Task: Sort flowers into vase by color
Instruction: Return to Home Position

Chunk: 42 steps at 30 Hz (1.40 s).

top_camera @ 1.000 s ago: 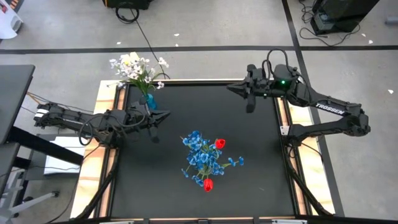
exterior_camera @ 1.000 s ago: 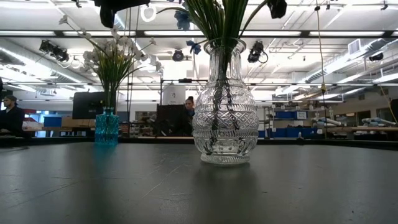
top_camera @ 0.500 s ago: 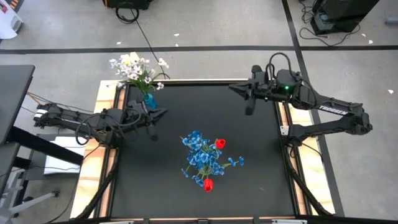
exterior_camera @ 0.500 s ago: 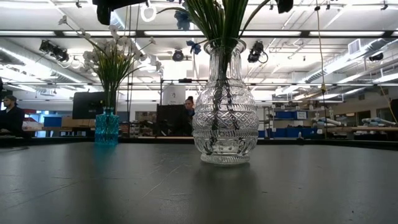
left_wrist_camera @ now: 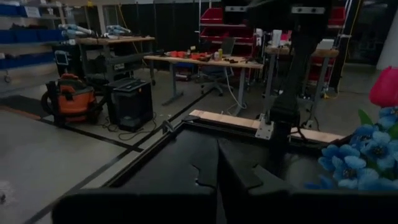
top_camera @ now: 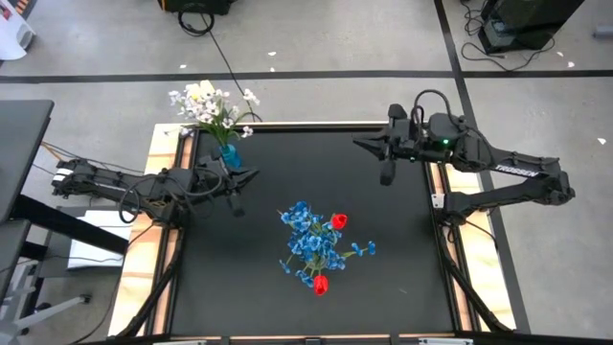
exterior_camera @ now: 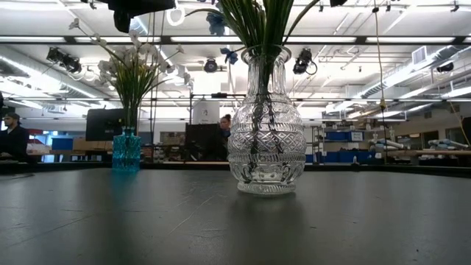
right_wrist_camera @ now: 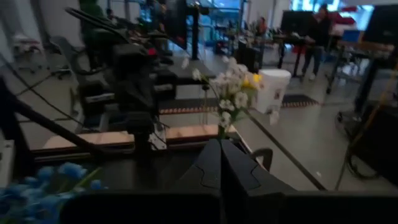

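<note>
Both arms raised over the black bench point(top_camera: 402, 287). Left tool point(top_camera: 251, 176) reaches in from the left edge, its fingers point(left_wrist_camera: 242, 177) pressed together with nothing between them. It sits just beside the blue vase point(top_camera: 230, 153), on the side toward the bench's middle, not touching it. That vase stands at the far left corner and holds the white sprigs point(top_camera: 215, 107) and a yellow tulip point(top_camera: 196, 93), the heads leaning out past the bench edge. Right tool point(top_camera: 362, 143) hangs near the far right side, pointing inward; its fingers point(right_wrist_camera: 205, 168) also meet, empty. It faces the white sprigs across the width of the bench, well apart from them. The clear vase point(exterior_camera: 265, 125) stands upright near the middle and carries the blue bunches point(top_camera: 308, 241) with red tulips point(top_camera: 337, 221) among them, one at the far side of the bunch and one at the near side. This bouquet lies between the two tools but nearer the front, clear of both; from the left wrist it shows close at the side, blue heads with a red one above. No stems lie loose on the bench. A person point(exterior_camera: 11, 136) sits in the room behind, off to the left.
</note>
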{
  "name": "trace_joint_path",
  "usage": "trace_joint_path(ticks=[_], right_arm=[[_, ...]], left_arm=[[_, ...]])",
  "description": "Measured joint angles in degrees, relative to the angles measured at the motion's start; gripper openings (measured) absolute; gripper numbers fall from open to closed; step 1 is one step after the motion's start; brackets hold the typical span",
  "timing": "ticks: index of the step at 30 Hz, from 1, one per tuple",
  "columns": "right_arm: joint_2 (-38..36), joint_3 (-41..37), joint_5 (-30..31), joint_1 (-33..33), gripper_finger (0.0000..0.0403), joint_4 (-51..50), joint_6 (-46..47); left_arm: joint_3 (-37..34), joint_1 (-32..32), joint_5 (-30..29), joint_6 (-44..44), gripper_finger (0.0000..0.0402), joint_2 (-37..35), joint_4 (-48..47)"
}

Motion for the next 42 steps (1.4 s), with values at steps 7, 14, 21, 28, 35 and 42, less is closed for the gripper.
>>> trace_joint_path(ticks=[7,14,21,28,35,42], right_arm=[[-3.76,-1.38,-2.08,2.41,0.0004,-0.20,-1.65],[-11.98,-10.38,3.01,6.32,0.0003,6.31,0.24],[-16.84,-18.79,4.80,12.01,0.0003,13.70,0.31],[-16.79,-21.76,13.10,16.01,0.0003,14.14,3.55],[-16.32,-22.02,10.19,16.86,0.0004,15.06,7.41],[-16.30,-22.02,15.56,17.78,0.0004,15.24,0.37]], left_arm=[[0.00,-0.04,0.97,-2.41,0.0004,-0.01,-0.07],[0.00,-1.99,3.30,-0.09,0.0002,-0.02,-0.17],[0.00,-3.45,3.45,1.85,0.0001,-0.13,-0.41],[0.00,-3.43,3.44,2.02,0.0001,-0.15,-1.57],[0.00,-3.43,3.28,-4.60,0.0017,0.00,-6.45],[0.00,-3.43,0.38,-0.80,0.0010,0.00,-6.48]])
